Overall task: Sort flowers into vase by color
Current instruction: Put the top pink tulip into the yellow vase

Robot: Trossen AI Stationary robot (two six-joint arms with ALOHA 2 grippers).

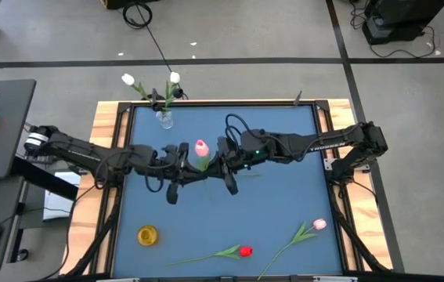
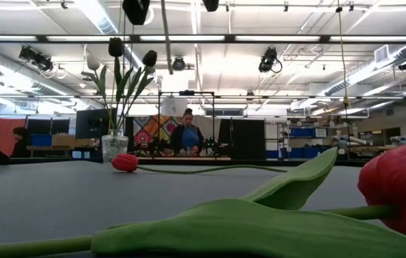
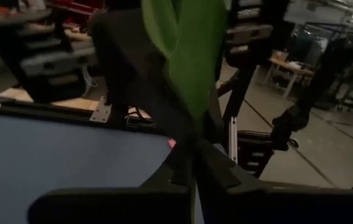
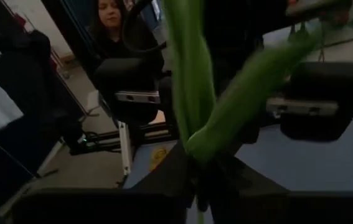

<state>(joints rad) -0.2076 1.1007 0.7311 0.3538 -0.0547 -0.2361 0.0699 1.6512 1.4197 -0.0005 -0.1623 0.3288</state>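
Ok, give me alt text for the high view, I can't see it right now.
Both arms meet mid-table, left tool and right tool both gripping a pink tulip. A clear vase holds two white tulips; a red tulip, another pink one and a yellow vase sit along the near edge.

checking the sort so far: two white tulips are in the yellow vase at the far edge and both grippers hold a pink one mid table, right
Not quite: the two white tulips stand in the clear glass vase at the far edge, as the high view shows. The yellow vase sits near the front with nothing in it. The rest holds: the left gripper and right gripper meet on the pink tulip mid table.
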